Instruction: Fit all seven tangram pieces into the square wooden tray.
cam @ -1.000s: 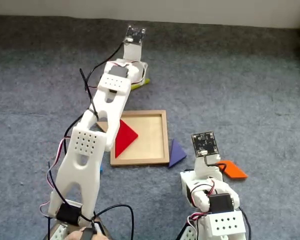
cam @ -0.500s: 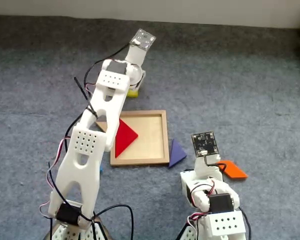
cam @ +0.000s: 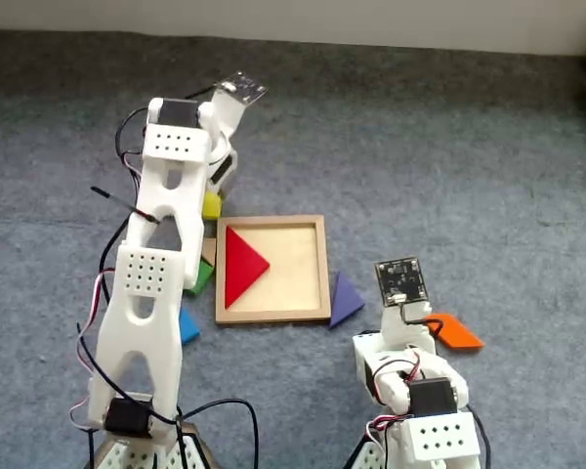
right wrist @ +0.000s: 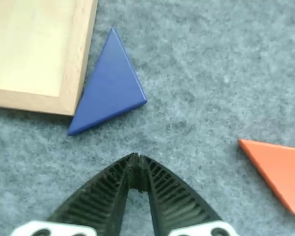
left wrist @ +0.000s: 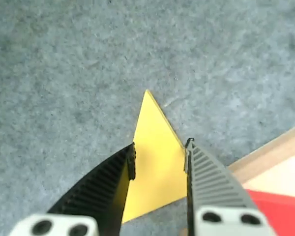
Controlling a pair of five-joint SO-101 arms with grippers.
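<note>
Now the left jaws pinch the yellow triangle (left wrist: 155, 152) by two edges, its tip pointing out beyond them. Just beside them lies the rim of the wooden tray (left wrist: 265, 155), with the red triangle (left wrist: 280, 209) inside. The right jaws are closed on nothing, low over the counter (right wrist: 211, 54), with the blue triangle (right wrist: 110, 83) just ahead against the tray's corner. Placing the yellow piece looks to be the step in hand. Next it must be released just outside the tray.
</note>
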